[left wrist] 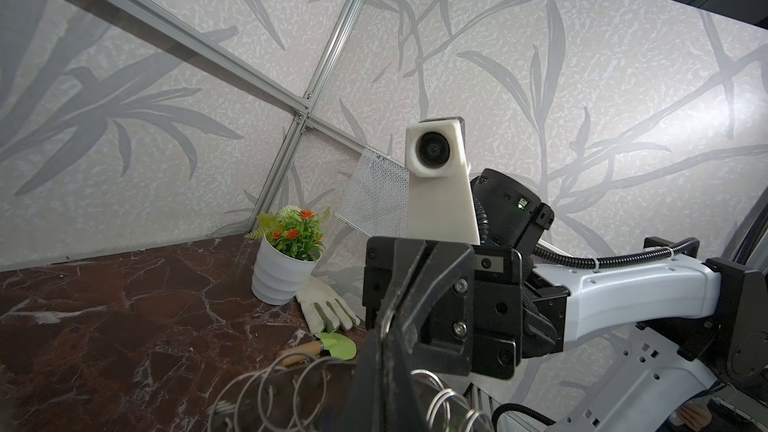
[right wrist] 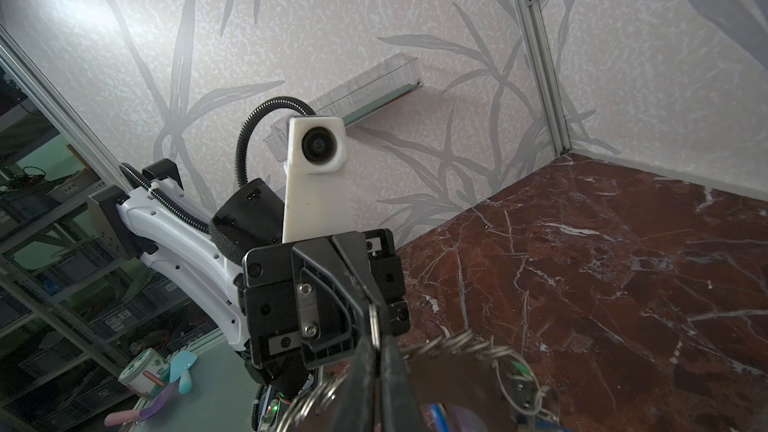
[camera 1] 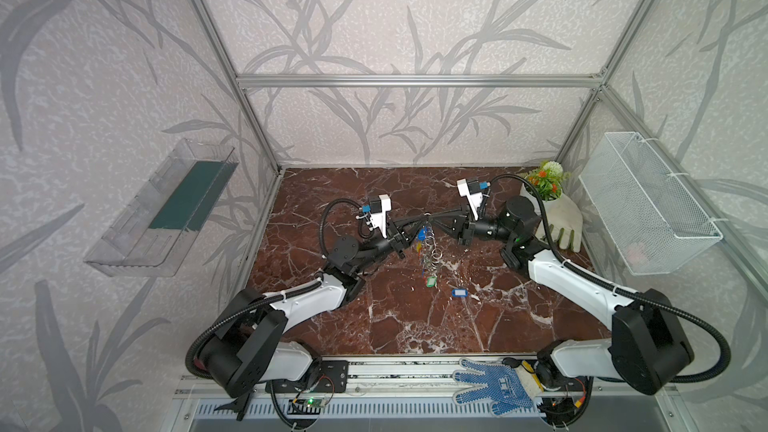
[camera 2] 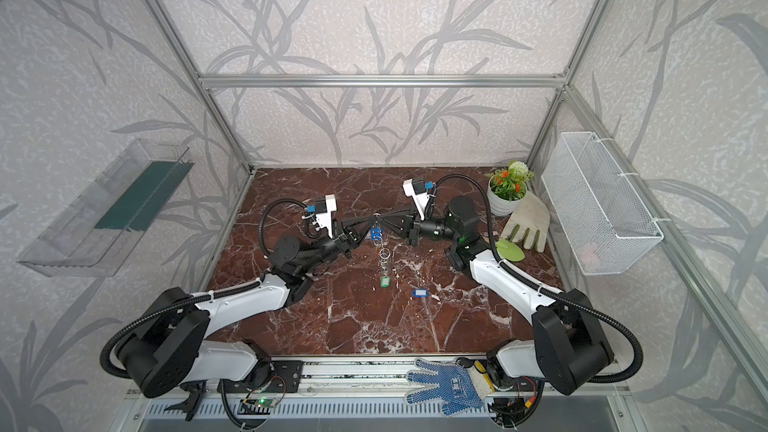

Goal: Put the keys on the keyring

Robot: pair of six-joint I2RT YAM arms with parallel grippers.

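Both grippers meet tip to tip above the middle of the table point(camera 1: 415, 326). The left gripper point(camera 1: 417, 223) is clamped on the keyring point(camera 1: 431, 243), and the right gripper point(camera 1: 435, 218) is clamped on it from the opposite side. In the wrist views each pair of fingers pinches a wire ring at its rim. The keyring hangs between them with its rings dangling. Blue tags point(camera 2: 376, 233) sit just under the grippers and a green tag point(camera 2: 385, 281) is at the low end; whether that tag touches the table cannot be told. One blue key point(camera 1: 458, 292) lies alone on the table, near the green tag.

On the left wall a clear bin point(camera 1: 124, 255) holds a dark green slab point(camera 1: 187, 197). On the right wall a mesh basket point(camera 1: 648, 209) shows only a faint pinkish shape at its bottom, too dim to name. In the far right corner a white pot point(left wrist: 282, 280) holds a plant point(left wrist: 297, 230), and a glove point(left wrist: 328, 309) lies just beside it.
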